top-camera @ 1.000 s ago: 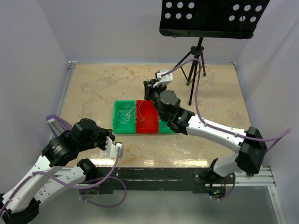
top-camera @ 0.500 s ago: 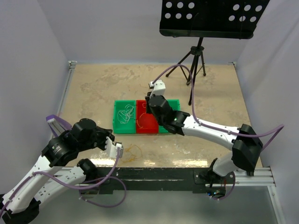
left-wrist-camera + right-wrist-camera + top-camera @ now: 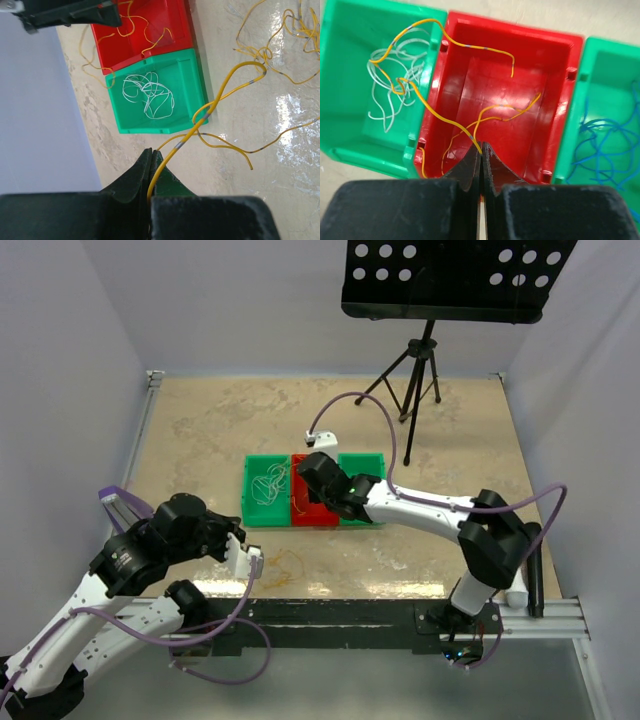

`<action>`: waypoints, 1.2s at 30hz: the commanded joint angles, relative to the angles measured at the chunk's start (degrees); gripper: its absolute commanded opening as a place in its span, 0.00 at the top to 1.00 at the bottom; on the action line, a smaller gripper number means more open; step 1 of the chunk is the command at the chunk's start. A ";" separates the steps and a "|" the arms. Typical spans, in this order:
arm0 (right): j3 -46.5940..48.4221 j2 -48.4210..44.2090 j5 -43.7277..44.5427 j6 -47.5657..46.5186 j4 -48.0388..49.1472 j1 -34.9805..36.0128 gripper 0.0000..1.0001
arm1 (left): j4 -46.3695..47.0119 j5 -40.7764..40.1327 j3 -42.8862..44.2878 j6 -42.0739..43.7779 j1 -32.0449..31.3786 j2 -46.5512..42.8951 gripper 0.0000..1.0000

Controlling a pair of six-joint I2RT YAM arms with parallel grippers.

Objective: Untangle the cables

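My left gripper is shut on one orange-yellow cable. That cable rises from the jaws toward a loose tangle of yellow cables on the table. My right gripper hangs over the red bin, shut on another yellow cable. This cable runs left over the bin wall into the left green bin, across the whitish cables. More yellow cable lies in the red bin. Pale blue cables lie in the right green bin.
The three bins stand side by side mid-table. A black tripod with a perforated black plate stands at the back right. The yellow tangle lies near the left gripper, close to the front edge.
The right arm has swung from behind the bins down and toward the front, so its gripper now hangs over the red bin. The left arm has not moved.
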 commanded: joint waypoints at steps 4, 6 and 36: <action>3.44 4.60 -4.06 9.25 -3.94 -1.31 1.00 | 0.50 1.59 1.77 0.41 0.45 -0.14 1.00; 4.23 5.39 -3.00 11.53 -5.61 -1.84 1.00 | 0.58 1.59 1.68 0.41 0.45 -0.23 1.00; 6.17 6.35 2.28 23.14 -14.59 -3.08 1.00 | 1.03 2.21 1.07 0.59 0.80 -0.76 1.00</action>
